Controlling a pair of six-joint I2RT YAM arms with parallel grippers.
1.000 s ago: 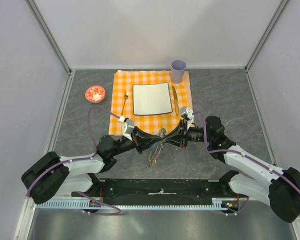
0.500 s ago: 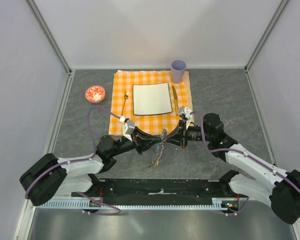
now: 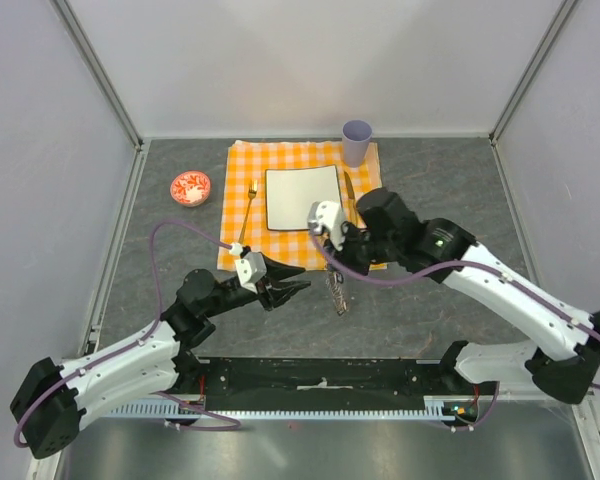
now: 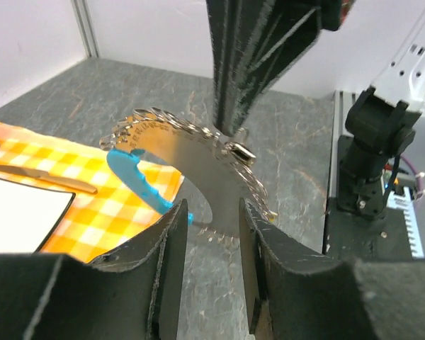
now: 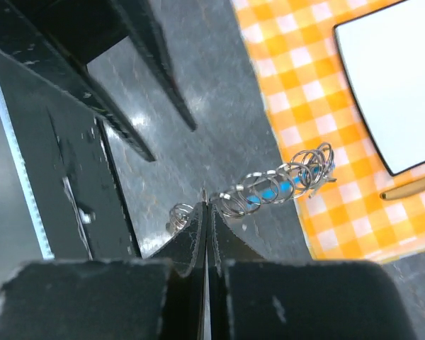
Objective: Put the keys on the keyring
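Observation:
The keyring [image 3: 337, 292] hangs from my right gripper [image 3: 332, 264], just off the cloth's near edge. From the right wrist, the fingers [image 5: 207, 204] are shut on its string of silvery wire rings [image 5: 280, 183], with the turquoise tag [image 5: 270, 192] behind. My left gripper [image 3: 297, 288] stands open just left of the bunch. In its view the jaws [image 4: 214, 211] are apart with nothing between them. The ring chain [image 4: 156, 119] and blue tag [image 4: 138, 178] hang beyond the tips. I cannot tell the keys apart within the bunch.
An orange checked cloth [image 3: 238, 250] carries a white square plate [image 3: 303, 197], a gold fork [image 3: 250, 205] and a knife [image 3: 349, 200]. A purple cup [image 3: 357, 142] stands at its back right. A red-and-white bowl [image 3: 190, 187] sits to the left. Walls enclose the table.
My left gripper has opened and drawn back to the left, away from the bunch. The right arm has swung up and over the cloth's edge, staying shut on the keyring.

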